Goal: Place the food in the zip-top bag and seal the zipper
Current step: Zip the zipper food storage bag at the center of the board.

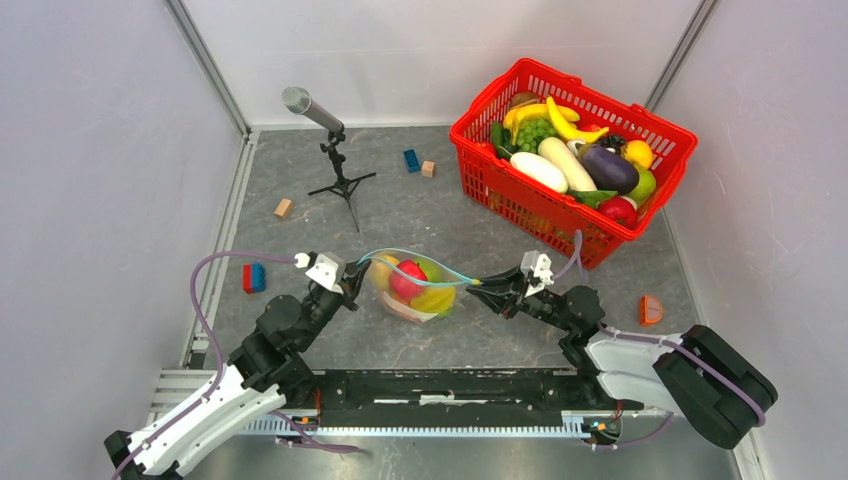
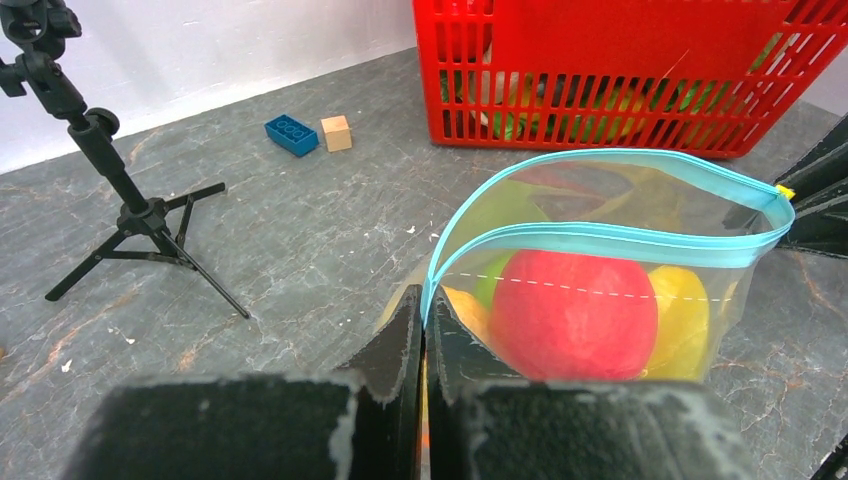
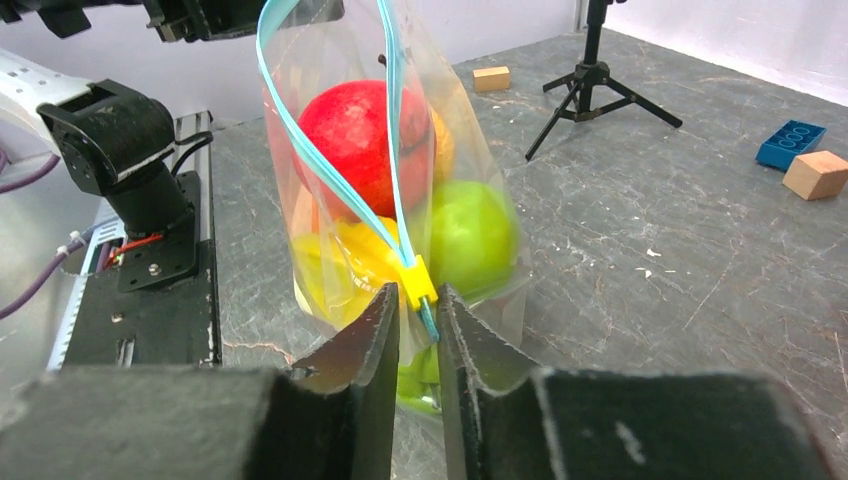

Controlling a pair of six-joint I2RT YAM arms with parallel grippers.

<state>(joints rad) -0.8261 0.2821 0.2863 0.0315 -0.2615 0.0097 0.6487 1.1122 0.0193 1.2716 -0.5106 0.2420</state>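
Observation:
The clear zip-top bag (image 1: 415, 288) hangs stretched between my two grippers over the table's middle. It holds a red apple (image 2: 572, 315), a yellow lemon (image 2: 682, 318), a green round fruit (image 3: 470, 235) and an orange (image 3: 442, 145). The light blue zipper (image 2: 610, 240) has its two strips apart, so the mouth is open. My left gripper (image 2: 424, 305) is shut on the zipper's left end. My right gripper (image 3: 418, 308) is closing on the zipper's right end, just below the yellow slider (image 3: 415, 280). In the top view the left gripper (image 1: 357, 272) and right gripper (image 1: 487, 284) flank the bag.
A red mesh basket (image 1: 478, 140) with several more toy fruits and vegetables stands at the back right. A microphone on a tripod (image 1: 338, 170) stands at the back left. Small blocks (image 1: 411, 160) (image 1: 284, 208) (image 1: 254, 277) and an orange piece (image 1: 650, 310) lie around.

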